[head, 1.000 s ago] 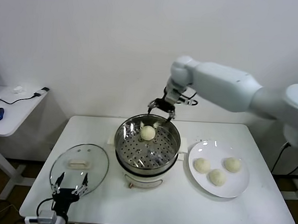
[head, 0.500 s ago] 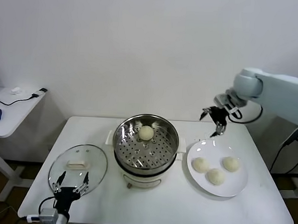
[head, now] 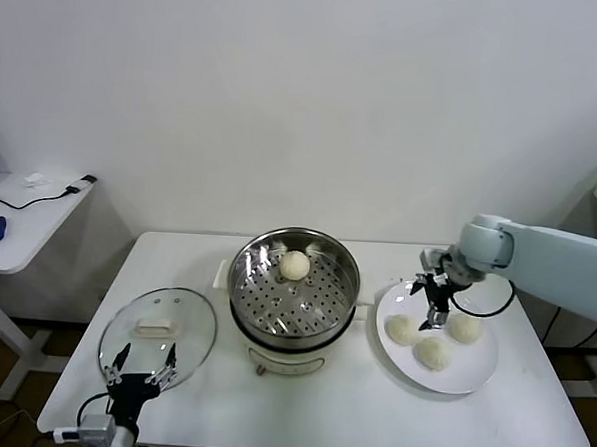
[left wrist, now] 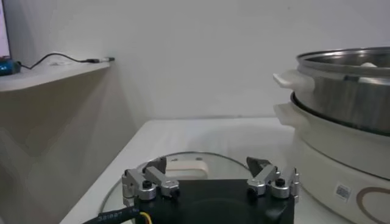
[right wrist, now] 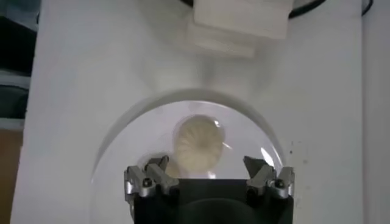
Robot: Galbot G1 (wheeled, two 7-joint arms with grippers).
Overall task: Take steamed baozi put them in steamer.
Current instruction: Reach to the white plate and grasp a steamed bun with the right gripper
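The steamer (head: pixel 318 330) stands mid-table with one steamed baozi (head: pixel 294 265) on its perforated tray, toward the back. Three more baozi (head: pixel 401 330) (head: pixel 433 353) (head: pixel 465 328) lie on a white plate (head: pixel 476 365) to its right. My right gripper (head: pixel 430 300) hangs open just above the plate's back-left part, fingers pointing down with nothing between them. In the right wrist view, a pleated baozi (right wrist: pixel 200 143) lies on the plate (right wrist: pixel 137 131) below the open gripper (right wrist: pixel 206 167). My left gripper (head: pixel 140 373) is parked open at the table's front left.
A round glass lid (head: pixel 158 328) with a cream handle lies flat left of the steamer, just past the left gripper (left wrist: pixel 207 167); the steamer's wall (left wrist: pixel 347 100) rises beside it. A side table (head: pixel 23 219) with cables stands at far left. A wall closes the back.
My right arm has swung from above the steamer's back rim to the right and come down over the plate. The baozi in the steamer stays put. The left arm has not moved.
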